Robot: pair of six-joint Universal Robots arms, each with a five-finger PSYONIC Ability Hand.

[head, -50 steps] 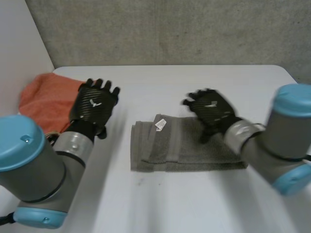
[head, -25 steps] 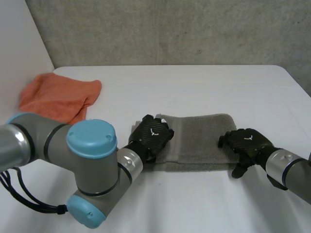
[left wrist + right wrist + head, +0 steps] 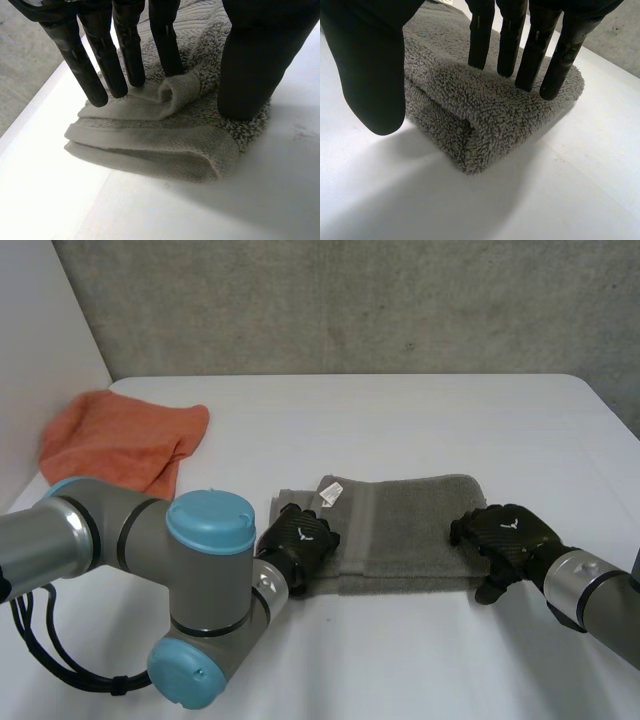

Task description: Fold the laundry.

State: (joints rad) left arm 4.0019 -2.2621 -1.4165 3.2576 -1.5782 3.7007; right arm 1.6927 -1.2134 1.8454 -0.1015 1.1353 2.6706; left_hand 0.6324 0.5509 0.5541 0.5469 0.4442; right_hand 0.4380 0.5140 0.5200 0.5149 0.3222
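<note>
A grey towel (image 3: 410, 525) lies folded into a flat band in the middle of the white table, a white tag (image 3: 329, 496) on its back left part. My left hand (image 3: 297, 540) is on the towel's front left corner. Its straight fingers (image 3: 100, 60) and thumb (image 3: 252, 60) press down on the towel (image 3: 165, 145), with a small ruck of cloth raised between them. My right hand (image 3: 505, 533) is at the front right corner, open. Its fingers (image 3: 535, 45) rest on top of the folded towel (image 3: 485, 115), and its thumb (image 3: 370, 65) hangs in front of the towel's edge.
An orange cloth (image 3: 120, 445) lies crumpled at the table's back left, near the white wall. My left arm's elbow (image 3: 205, 610) stands bulky over the table's front left. Bare table (image 3: 420, 430) lies behind the towel and in front of it.
Both hands have come down from above the table onto the towel's front corners. In the last half second the left hand slid toward the front left corner, uncovering the white tag.
</note>
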